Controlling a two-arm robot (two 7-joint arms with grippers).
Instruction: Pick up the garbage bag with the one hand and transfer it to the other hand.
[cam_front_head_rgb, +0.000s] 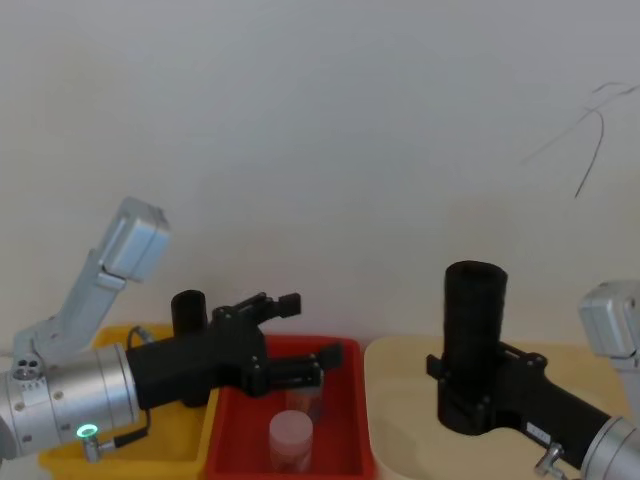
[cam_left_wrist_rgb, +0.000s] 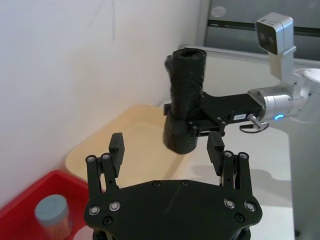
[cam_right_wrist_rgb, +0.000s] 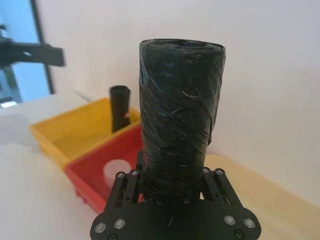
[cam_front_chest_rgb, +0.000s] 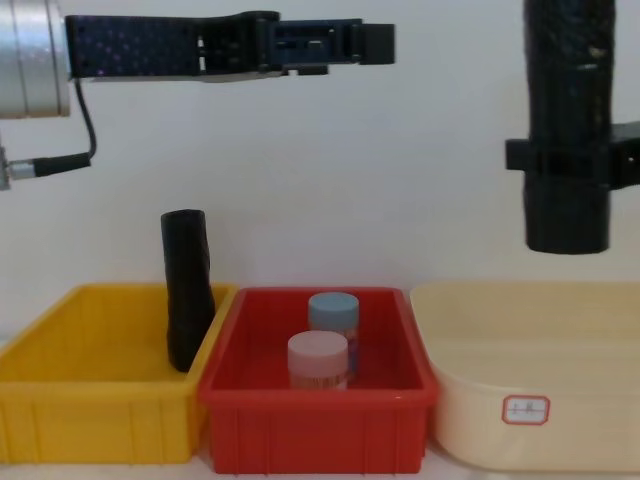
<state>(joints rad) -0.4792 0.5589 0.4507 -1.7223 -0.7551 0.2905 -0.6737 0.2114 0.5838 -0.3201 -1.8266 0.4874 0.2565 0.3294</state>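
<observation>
Two arms are up in the air here. Right claw, the blue-lit one, is clamped on the lower part of the garbage bag, holding it upright above the cream tub. Left claw, green-lit, hangs over the red bin with its fingers spread apart, gripping nothing. Slimmer black roll leans in the yellow bin. Blue-capped jar and pink-capped jar sit in the red bin.

No legible txt; label on beige bin too small.
</observation>
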